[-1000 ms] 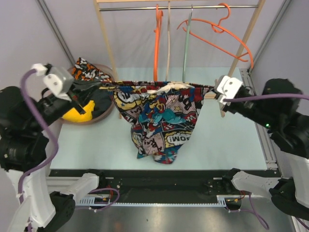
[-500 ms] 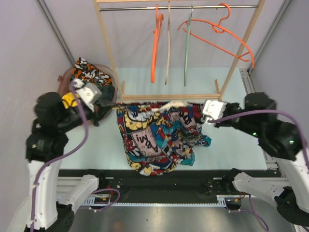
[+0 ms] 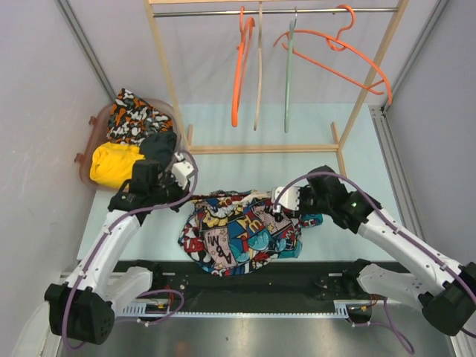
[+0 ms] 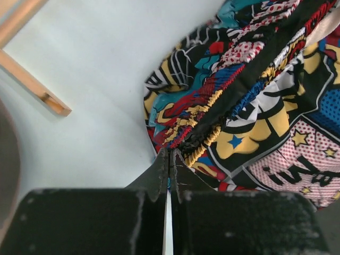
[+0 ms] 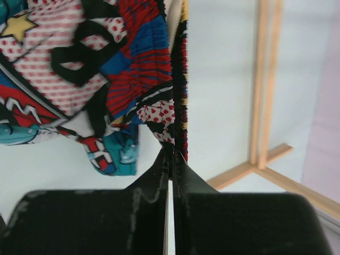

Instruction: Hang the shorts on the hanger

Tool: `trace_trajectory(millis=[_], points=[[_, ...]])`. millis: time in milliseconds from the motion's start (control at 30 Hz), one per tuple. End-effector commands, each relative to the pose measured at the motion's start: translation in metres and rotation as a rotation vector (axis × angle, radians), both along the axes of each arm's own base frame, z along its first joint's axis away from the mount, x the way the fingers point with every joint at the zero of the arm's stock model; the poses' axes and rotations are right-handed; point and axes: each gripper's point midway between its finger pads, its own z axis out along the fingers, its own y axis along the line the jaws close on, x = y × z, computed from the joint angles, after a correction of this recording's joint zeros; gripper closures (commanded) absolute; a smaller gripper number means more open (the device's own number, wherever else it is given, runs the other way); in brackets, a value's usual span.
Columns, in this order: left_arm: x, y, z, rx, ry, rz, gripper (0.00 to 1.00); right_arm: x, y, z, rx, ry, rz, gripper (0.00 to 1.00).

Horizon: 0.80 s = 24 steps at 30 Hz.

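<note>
Comic-print cloth shorts (image 3: 242,234) in teal, red, yellow, black and white lie bunched on the pale green tabletop (image 3: 357,156), at the middle of its near edge. The waistband is pulled sideways along the far side of the heap. At its left end the left gripper (image 4: 169,159) is clenched, fingers pressed together on the gathered elastic. At its right end the right gripper (image 5: 171,155) is clamped the same way. From above, the shorts' lower folds seem to reach the near edge, though that is hard to judge. The wide triangular orange hanger (image 3: 357,57) of thin rod hangs by its curled hook from the metal rail (image 3: 208,13) of the wooden rack (image 3: 260,149), over the far right corner, well apart from the shorts. A shallow round basket (image 3: 88,149) sits at the far left corner.
</note>
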Motion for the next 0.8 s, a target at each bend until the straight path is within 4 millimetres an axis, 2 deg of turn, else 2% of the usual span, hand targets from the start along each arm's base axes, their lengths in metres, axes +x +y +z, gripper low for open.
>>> trace_trajectory(millis=[0,100,167,233,333,367,400,433,533,567,700,733,767], points=[[0.010,0.014,-0.029,0.160,-0.110,-0.051,1.00,-0.006,0.001,-0.040,-0.050,0.031,0.048,1.00],[-0.006,0.013,-0.058,0.233,-0.067,-0.123,1.00,-0.020,0.001,-0.077,-0.090,0.118,0.063,0.98],[-0.015,0.010,-0.071,0.261,-0.034,-0.161,0.99,-0.022,0.006,-0.085,-0.084,0.145,0.063,0.93],[-0.023,0.009,-0.083,0.279,0.017,-0.192,0.93,-0.028,0.008,-0.096,-0.097,0.190,0.054,0.89],[-0.030,0.014,-0.093,0.302,0.080,-0.188,0.90,-0.042,0.003,-0.098,-0.119,0.228,0.049,0.75],[-0.033,0.015,-0.095,0.305,0.095,-0.190,0.89,-0.049,0.004,-0.097,-0.116,0.238,0.065,0.63],[-0.036,0.015,-0.096,0.305,0.101,-0.195,0.87,-0.054,0.002,-0.095,-0.117,0.245,0.064,0.58],[-0.038,0.015,-0.091,0.297,0.088,-0.194,0.78,-0.061,-0.003,-0.094,-0.129,0.257,0.069,0.54],[-0.043,0.008,-0.074,0.246,0.064,-0.202,0.61,-0.066,-0.005,-0.077,-0.090,0.204,0.055,0.45],[-0.046,0.007,-0.064,0.230,0.046,-0.202,0.59,-0.065,-0.004,-0.063,-0.057,0.168,0.048,0.43],[-0.057,-0.002,-0.035,0.173,0.016,-0.250,0.55,-0.073,-0.005,-0.036,0.012,0.162,0.020,0.39],[-0.068,-0.003,-0.033,0.165,0.045,-0.279,0.54,-0.074,-0.005,-0.030,0.036,0.170,-0.002,0.34],[-0.067,-0.004,-0.022,0.166,0.017,-0.292,0.53,-0.074,-0.003,-0.018,0.067,0.157,-0.009,0.31]])
